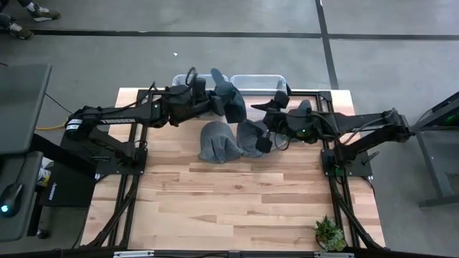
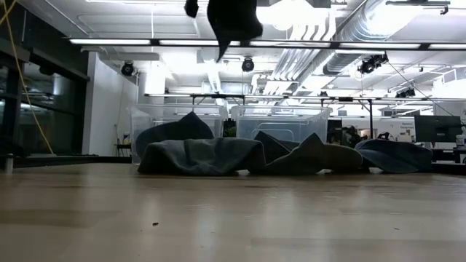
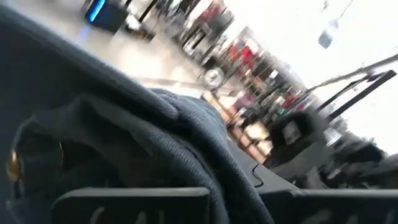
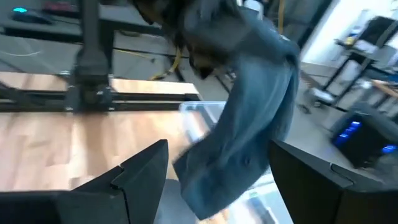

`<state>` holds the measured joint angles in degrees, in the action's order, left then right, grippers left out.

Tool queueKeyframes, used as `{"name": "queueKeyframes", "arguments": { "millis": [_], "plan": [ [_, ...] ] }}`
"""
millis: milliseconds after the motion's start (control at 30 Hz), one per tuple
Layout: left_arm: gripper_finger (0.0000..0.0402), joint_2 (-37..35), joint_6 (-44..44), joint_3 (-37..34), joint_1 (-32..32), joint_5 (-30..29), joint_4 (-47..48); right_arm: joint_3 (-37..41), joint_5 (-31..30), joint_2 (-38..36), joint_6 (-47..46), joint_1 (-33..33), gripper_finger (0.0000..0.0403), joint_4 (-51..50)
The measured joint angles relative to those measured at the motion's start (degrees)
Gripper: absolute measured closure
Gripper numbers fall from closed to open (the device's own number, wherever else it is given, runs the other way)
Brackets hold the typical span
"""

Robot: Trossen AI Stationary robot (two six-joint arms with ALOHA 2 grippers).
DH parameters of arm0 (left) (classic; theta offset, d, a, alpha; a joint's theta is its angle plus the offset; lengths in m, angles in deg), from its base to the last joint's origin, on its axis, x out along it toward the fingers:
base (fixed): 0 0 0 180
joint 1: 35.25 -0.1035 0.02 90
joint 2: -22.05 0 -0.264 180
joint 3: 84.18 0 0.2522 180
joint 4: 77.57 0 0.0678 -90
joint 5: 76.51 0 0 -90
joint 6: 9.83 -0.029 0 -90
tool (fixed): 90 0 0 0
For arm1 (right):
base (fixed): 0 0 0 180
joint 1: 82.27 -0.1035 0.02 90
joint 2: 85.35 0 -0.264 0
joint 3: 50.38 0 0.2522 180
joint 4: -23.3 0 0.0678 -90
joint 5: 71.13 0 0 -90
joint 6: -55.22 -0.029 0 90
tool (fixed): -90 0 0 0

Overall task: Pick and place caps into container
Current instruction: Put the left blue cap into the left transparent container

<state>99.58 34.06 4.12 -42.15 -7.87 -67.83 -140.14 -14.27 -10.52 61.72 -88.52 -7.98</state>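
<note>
While a floppy dark denim-blue fabric cap [image 1: 231, 100] is pinched in the closed jaws of the left gripper [image 1: 215, 102], it is hung near the clear plastic containers [image 1: 258, 80]. The right gripper [image 1: 267, 123] is held with jaws spread over grey caps [image 1: 217, 142] left on the wooden table [image 1: 237, 201].

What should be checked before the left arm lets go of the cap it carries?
1. Left gripper shut on the denim cap: ok.
2. Cap lifted clear of the table, hanging free: ok.
3. Cap over a clear container: cannot tell; it hangs near the bins' front edge.
4. Right gripper open, empty, out of the drop path: not ok; it hovers right beside the hanging cap.
5. Caps left on the table: not ok, several remain.
</note>
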Motion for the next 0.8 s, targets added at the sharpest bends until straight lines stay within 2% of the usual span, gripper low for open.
{"name": "queueKeyframes", "arguments": {
  "millis": [300,800],
  "plan": [
    [0.0402,1.40,-0.78,0.22,0.02,0.83,-3.38,0.00,-4.11,2.54,-0.16,-0.10,0.0132,5.36],
    [0.0401,1.59,-3.17,0.09,0.02,3.29,-8.45,0.00,-0.82,3.70,-6.47,2.89,0.0132,6.01]
  ]
}}
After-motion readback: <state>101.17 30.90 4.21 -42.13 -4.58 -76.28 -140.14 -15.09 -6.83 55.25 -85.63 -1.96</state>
